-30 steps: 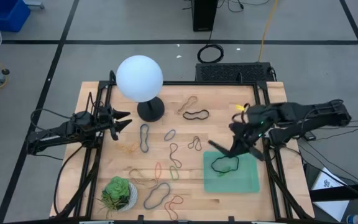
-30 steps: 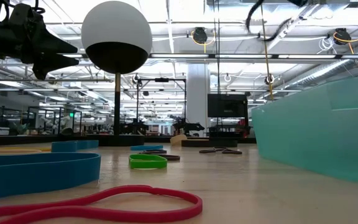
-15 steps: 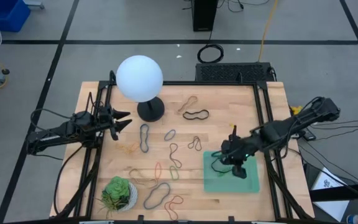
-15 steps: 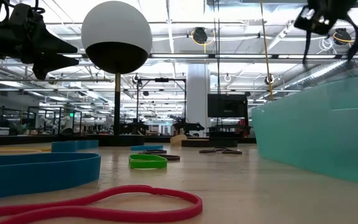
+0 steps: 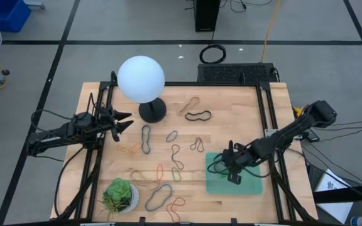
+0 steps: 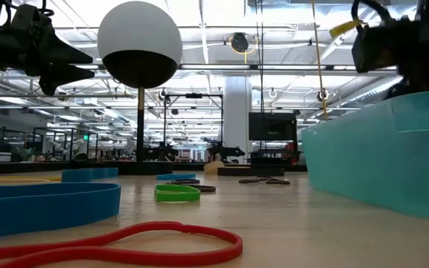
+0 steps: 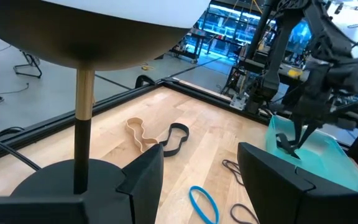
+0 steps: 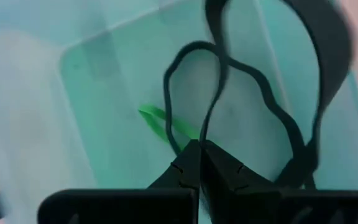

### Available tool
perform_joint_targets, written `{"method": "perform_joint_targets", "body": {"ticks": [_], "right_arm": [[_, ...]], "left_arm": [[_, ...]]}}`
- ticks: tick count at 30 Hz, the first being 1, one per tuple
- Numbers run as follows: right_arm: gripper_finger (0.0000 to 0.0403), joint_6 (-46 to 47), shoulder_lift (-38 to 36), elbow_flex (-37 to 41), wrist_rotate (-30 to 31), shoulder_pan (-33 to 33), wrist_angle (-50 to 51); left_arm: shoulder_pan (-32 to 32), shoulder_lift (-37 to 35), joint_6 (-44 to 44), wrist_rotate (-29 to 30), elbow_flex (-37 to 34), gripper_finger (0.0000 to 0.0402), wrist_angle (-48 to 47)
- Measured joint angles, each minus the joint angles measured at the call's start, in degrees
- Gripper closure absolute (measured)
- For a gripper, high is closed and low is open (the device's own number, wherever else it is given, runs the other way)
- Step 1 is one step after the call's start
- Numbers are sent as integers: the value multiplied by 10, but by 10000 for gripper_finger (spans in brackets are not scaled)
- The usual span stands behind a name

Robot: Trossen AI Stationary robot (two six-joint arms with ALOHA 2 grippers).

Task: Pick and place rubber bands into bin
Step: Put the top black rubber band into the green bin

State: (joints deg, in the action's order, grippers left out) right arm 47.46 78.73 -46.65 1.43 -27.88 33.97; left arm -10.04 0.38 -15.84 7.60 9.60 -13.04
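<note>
Light wooden table (image 5: 225,116) on a black frame, grey floor with dark tape lines around it; low view looks across into a big open hall with ceiling lights and racks.

Left gripper (image 5: 123,122) hovers above the table's left side, fingers spread apart, holding nothing. Just beyond its tips: globe lamp (image 5: 141,78) on a round black base. Below and behind it toward the table's front edge: white pot with green succulent (image 5: 119,195). Left wrist view shows the lamp pole close in, a tan band and a black band (image 7: 176,137) on the wood past it, a blue one nearer.

Loose rubber bands (image 5: 146,139) lie scattered across the middle of the table, between the two grippers: black, tan, orange, green and grey loops, none touching either gripper. One black and one tan band sit farther back near the lamp.

Right gripper (image 5: 233,174) is down inside the bin (image 5: 253,186), at the bin's left half, fingertips pinched together. Right wrist view: the tips are clenched on a black rubber band (image 8: 260,99), whose loops hang ahead of the tips over the mint-green bin floor. A thin green strip (image 8: 160,123) lies on the floor just past the tips. Bin sits at the table's front right.
</note>
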Motion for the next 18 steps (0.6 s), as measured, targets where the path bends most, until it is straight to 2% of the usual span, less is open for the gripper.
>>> {"method": "perform_joint_targets", "body": {"ticks": [10,18], "right_arm": [[403,1,11,17,0,0,-11],[395,42,11,30,0,0,-11]], "left_arm": [[0,0,2,0,0,190,0],[0,0,3,0,0,190,-1]]}}
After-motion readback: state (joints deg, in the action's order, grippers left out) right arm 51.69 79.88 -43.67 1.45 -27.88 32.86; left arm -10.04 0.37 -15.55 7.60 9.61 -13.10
